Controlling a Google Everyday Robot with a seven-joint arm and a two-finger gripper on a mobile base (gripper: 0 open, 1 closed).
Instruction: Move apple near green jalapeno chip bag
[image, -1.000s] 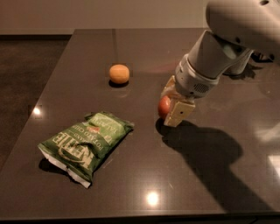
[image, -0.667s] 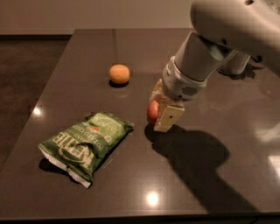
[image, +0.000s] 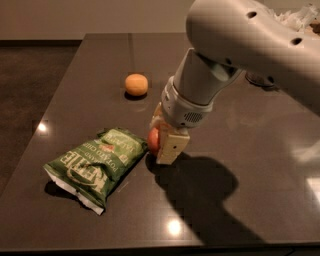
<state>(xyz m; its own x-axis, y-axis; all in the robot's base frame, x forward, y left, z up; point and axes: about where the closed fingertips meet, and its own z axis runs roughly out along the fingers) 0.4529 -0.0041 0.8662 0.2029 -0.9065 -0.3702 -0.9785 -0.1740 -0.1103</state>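
The red apple (image: 152, 141) is held between the pale fingers of my gripper (image: 161, 140), low over the dark table (image: 260, 150) and partly hidden by the near finger (image: 171, 147). The gripper is shut on the apple. The green jalapeno chip bag (image: 95, 162), crinkled with white lettering and a white sealed edge, lies flat at the front left. The apple is right beside the bag's upper right corner, almost touching it. My large white arm (image: 240, 45) reaches in from the upper right.
A small plain orange round fruit (image: 136, 84) sits further back on the table, left of the arm. The table's left edge runs diagonally past the bag, with dark floor (image: 25, 90) beyond. Crumpled white material (image: 300, 17) lies at the far right corner.
My gripper has carried the apple leftward and toward the front, from the table's right-middle to just beside the chip bag's corner. The bag and the orange fruit have not moved.
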